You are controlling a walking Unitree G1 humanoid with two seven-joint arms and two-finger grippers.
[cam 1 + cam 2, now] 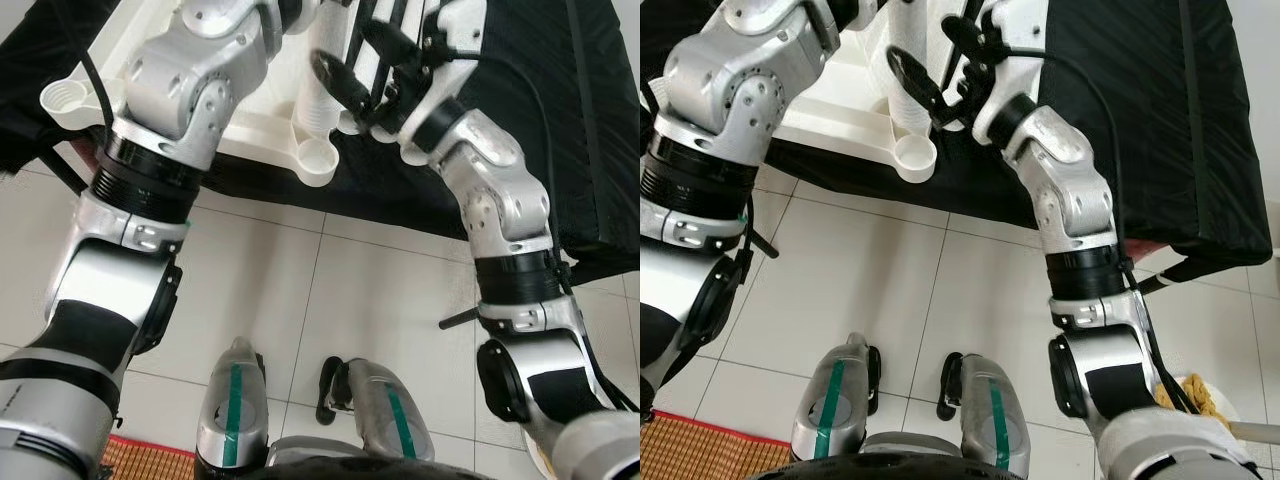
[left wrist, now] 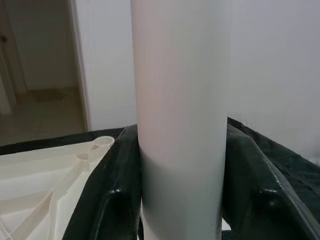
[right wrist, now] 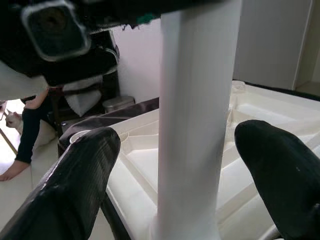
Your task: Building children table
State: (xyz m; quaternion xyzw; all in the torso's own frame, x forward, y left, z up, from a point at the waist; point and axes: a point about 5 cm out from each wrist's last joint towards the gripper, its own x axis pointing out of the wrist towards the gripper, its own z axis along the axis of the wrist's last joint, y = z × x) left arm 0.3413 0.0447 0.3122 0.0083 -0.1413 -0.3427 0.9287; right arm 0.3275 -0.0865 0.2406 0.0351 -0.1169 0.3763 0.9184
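White leg (image 2: 180,125) clamped in left gripper (image 2: 182,190) jaws, upright on tabletop (image 1: 250,130) socket at frame top. Right gripper (image 3: 180,165) jaws open around it, likely steadying.

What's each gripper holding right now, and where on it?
Left gripper clamps the white table leg around its shaft. Right gripper straddles it, fingers open, no grip.

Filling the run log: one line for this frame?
left hand shut on table leg | right hand open around leg | tabletop upside down on black cloth
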